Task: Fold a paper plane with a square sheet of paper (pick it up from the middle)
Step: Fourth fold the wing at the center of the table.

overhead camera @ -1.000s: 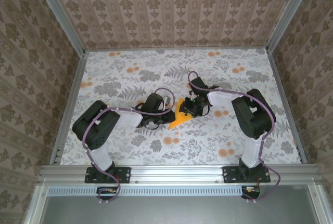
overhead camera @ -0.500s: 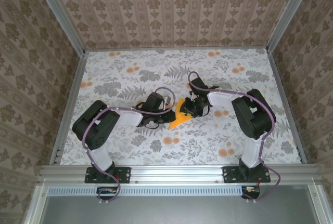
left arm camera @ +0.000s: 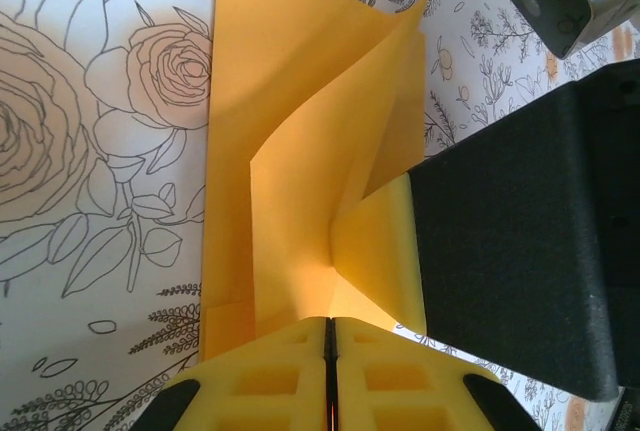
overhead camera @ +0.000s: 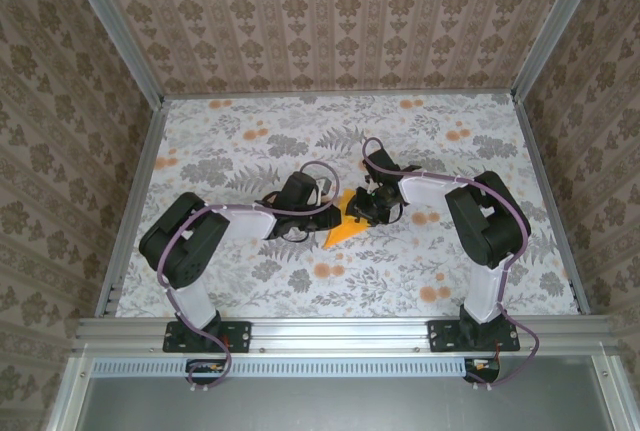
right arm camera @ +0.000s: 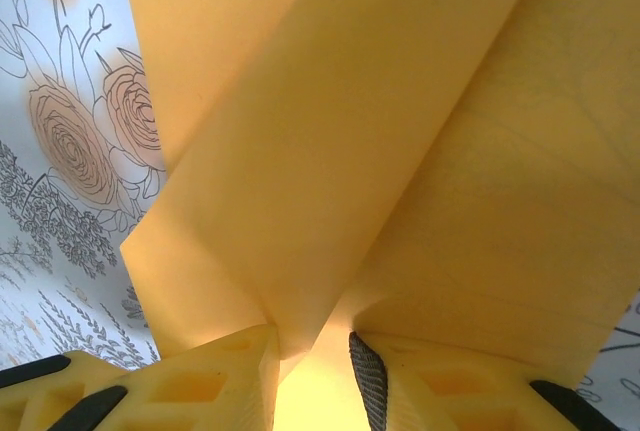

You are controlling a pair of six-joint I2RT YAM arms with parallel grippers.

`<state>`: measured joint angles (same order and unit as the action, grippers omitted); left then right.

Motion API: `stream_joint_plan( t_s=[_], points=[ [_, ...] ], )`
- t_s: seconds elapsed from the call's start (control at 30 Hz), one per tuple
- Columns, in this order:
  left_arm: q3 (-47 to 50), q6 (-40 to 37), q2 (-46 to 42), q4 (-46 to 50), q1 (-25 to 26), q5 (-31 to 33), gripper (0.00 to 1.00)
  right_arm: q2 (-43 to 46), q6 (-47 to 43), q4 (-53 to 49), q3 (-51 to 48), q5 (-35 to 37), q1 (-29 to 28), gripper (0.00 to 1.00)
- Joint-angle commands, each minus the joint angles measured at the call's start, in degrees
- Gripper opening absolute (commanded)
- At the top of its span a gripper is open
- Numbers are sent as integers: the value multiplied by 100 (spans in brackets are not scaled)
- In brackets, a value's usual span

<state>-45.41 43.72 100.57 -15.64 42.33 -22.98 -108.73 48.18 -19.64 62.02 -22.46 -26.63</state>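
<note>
Overhead view: the two arms meet near the middle of the flower-printed table [overhead camera: 250, 141], with the square sheet of paper [overhead camera: 340, 231] lying between the left gripper [overhead camera: 325, 216] and the right gripper [overhead camera: 362, 209]. The sheet is partly folded (it shows here as a small pointed orange-yellow wedge).

Left wrist view: the left gripper [left arm camera: 327, 326] has its yellow fingers [left arm camera: 270, 376] pressed together, clamped on the near edge of the sheet [left arm camera: 290, 151]. The layers of the sheet rise from the table and spread into a trough. The dark body of the right gripper stands just beside the sheet, on the right of the view.

Right wrist view: the fingers [right arm camera: 215, 381] of the right gripper [right arm camera: 310, 356] stand partly apart. A folded ridge of the sheet [right arm camera: 380, 131] dips into the gap, but whether the fingers press on it cannot be told.
</note>
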Motion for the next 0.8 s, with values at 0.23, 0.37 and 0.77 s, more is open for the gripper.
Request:
stream_joint_plan(
  t_s=[0.23, 0.37, 0.77],
  points=[
    [-139, -178, 258, 192, 3, -3, 7, -658, 203, -743, -627, 1226, 27, 30],
    [-145, -186, 296, 208, 4, 12, 7, -650, 208, -747, -656, 1244, 27, 29],
    [-165, -252, 269, 334, -23, 127, 7, -672, 224, -717, -731, 1288, 27, 29]
  ],
)
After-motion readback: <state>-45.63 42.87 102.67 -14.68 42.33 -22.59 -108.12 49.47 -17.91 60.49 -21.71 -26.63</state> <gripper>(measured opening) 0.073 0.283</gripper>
